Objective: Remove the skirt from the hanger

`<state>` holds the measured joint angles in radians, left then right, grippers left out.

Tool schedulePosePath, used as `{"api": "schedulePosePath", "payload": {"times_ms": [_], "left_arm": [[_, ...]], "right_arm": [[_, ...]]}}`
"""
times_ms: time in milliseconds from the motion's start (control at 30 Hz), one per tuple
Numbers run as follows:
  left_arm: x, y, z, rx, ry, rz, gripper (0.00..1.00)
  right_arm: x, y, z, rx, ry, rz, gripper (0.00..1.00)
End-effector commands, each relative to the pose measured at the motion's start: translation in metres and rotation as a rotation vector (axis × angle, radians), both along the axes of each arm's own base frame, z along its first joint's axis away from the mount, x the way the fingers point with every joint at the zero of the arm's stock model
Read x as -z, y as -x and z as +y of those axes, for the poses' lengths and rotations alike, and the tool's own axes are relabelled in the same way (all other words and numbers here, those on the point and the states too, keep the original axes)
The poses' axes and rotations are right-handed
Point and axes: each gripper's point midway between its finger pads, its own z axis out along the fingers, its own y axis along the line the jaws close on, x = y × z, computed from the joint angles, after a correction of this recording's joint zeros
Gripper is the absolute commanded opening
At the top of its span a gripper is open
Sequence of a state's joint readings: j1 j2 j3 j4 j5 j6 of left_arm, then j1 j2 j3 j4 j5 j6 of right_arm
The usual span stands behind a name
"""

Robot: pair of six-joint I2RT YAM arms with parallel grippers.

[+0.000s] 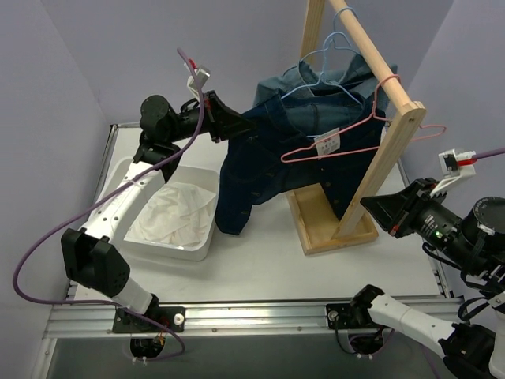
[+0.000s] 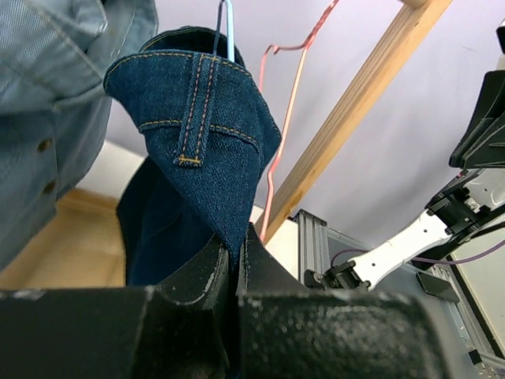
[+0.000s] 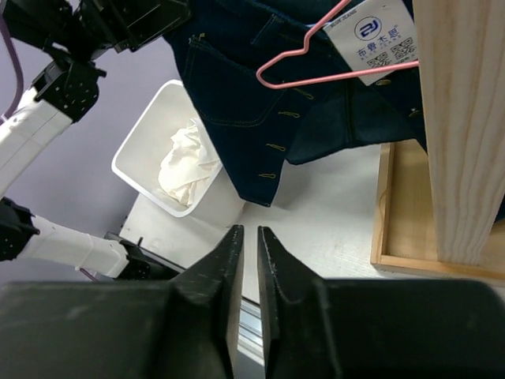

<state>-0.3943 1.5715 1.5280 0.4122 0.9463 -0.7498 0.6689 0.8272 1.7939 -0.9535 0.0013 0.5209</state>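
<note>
The skirt is what matters here, and only the left arm is touching it. Closest to the bases, the right pincer [image 3: 246,237] hangs above the right side of the white table [image 1: 268,253]. Its fingers are pretty much together, just a sliver of gap between them, and there's nothing in it. It's pointed towards the rack but sits well apart from everything on it.

Over on the left of the table is a white rectangular plastic bin [image 3: 150,126], and a white thin-fabric cloth [image 1: 177,213] lies crumpled inside it, off any hanger.

Further back, the left arm reaches up over the bin and the left pincer [image 2: 237,237] is clamped down on a corner of the dark-blue denim skirt [image 1: 252,166]. From the wrist view you can see the denim tip pinched right between the two fingers, with a belt loop and orange stitching just above.

That garment hangs from the light wooden clothes rack [image 1: 387,158], which stands in a shallow wooden base tray. The thin pink-red wire hanger [image 3: 308,81] hangs on the same rail, bare, in front of the dark denim, with a white printed label beside its lower bar.

Furthest back there's a light-blue denim shirt [image 2: 47,103] and a light-blue wire hanger [image 2: 226,31] poking out of the dark garment's top.
</note>
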Motion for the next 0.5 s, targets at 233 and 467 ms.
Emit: {"api": "schedulePosePath", "payload": {"times_ms": [233,467], "left_arm": [[-0.018,0.070,0.047,-0.116,-0.033,-0.063,0.02],[0.009,0.099,0.068,-0.184,-0.106,-0.003,0.02]], "right_arm": [[-0.005,-0.027,0.036,-0.078,0.008,-0.013,0.24],[-0.028,-0.050,0.079,-0.188,-0.027,-0.055,0.26]]}}
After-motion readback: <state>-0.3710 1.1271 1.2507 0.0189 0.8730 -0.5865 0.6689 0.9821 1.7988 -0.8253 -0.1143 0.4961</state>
